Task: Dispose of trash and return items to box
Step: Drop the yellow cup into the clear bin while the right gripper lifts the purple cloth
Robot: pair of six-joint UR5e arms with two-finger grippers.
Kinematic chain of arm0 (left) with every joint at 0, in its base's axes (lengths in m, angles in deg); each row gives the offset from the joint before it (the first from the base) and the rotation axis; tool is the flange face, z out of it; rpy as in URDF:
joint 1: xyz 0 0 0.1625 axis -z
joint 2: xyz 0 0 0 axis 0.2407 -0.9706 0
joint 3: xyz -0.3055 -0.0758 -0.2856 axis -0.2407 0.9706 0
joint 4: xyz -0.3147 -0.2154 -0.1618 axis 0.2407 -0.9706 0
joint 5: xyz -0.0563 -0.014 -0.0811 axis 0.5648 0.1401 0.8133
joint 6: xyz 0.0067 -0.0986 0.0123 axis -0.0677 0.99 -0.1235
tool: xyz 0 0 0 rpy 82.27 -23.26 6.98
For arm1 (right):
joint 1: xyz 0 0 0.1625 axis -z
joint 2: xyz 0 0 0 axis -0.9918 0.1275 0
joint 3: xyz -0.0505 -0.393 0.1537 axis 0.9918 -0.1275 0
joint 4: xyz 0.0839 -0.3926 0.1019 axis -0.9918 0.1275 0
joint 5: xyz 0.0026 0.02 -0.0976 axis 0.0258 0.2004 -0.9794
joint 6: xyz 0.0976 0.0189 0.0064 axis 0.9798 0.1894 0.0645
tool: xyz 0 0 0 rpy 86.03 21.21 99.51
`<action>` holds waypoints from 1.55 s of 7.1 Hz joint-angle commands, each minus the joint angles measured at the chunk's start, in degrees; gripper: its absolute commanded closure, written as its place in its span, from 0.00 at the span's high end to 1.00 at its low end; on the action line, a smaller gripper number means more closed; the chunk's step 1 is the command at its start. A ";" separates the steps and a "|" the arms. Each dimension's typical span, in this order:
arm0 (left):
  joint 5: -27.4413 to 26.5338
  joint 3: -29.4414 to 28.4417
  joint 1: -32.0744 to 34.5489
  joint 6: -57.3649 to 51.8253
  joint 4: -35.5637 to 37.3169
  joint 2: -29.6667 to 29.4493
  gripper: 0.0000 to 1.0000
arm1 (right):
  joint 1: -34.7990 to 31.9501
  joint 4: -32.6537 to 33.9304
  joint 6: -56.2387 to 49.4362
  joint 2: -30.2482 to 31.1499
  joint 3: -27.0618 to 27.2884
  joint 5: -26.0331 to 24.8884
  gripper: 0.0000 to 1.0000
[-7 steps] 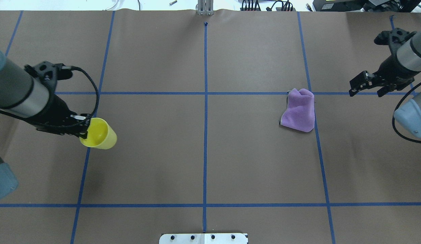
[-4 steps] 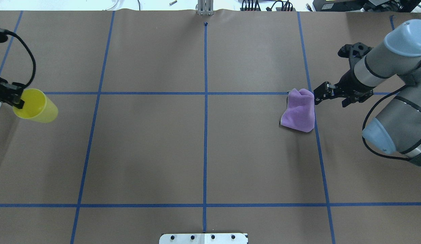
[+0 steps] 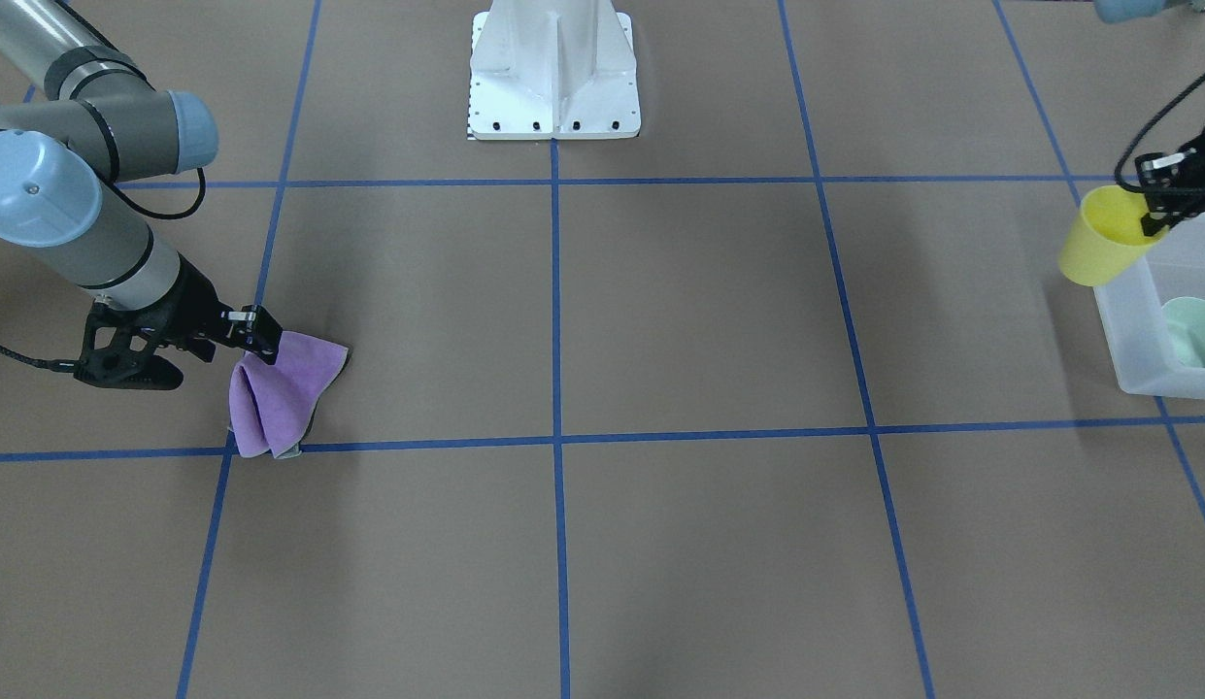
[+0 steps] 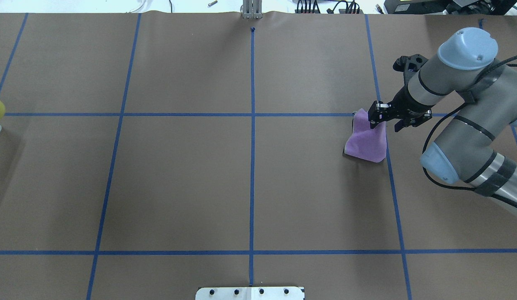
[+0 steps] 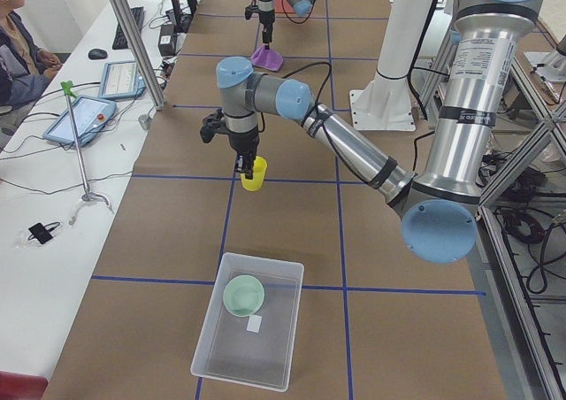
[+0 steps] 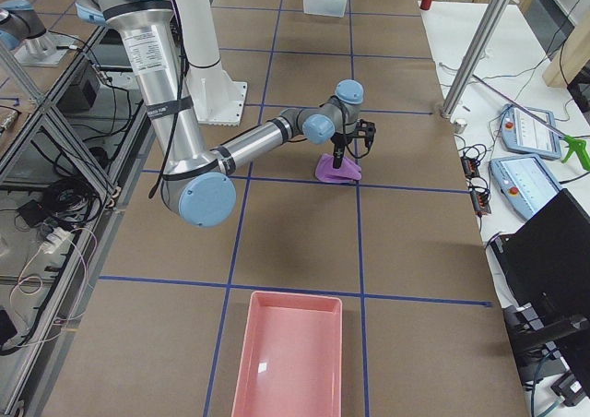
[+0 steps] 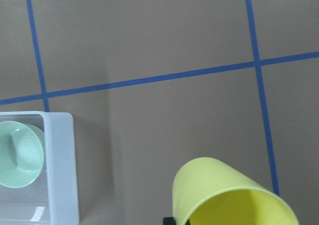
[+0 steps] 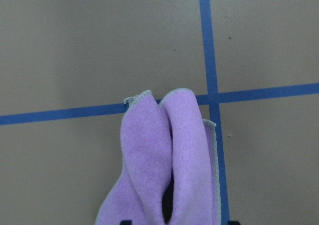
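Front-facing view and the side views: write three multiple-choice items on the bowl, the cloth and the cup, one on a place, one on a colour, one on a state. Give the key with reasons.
1. Where is the bowl?
A. On the bare table beside the cloth
B. In the box
C. Upside down on the cup

2. What colour is the cloth?
A. Purple
B. Orange
C. Black

3. What state is the cup in?
A. Lying on its side in the box
B. Standing alone on the table
C. Held by its rim in the left gripper

Key:
1 B: the left side view shows the green bowl sitting on the box floor.
2 A: every view that shows the cloth shows it purple.
3 C: the front-facing view shows the gripper shut on the yellow rim, with the cup outside the box.
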 commanded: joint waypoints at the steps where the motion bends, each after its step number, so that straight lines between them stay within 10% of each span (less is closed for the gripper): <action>1: 0.01 -7.87 5.09 -10.73 -3.00 0.21 0.00 | 0.05 -0.01 0.24 -0.57 -0.73 0.16 0.00; 3: 0.01 -16.30 7.99 -17.15 -12.73 2.65 0.00 | -3.09 1.12 0.33 -0.40 3.11 0.95 0.00; 8: 0.36 -37.28 13.97 -31.32 -33.20 7.16 0.00 | -16.36 32.72 -17.19 2.57 24.81 4.82 0.00; 11: 1.68 -51.56 13.98 -31.33 -44.15 4.17 0.00 | -25.34 42.17 -33.93 6.11 27.83 4.74 0.00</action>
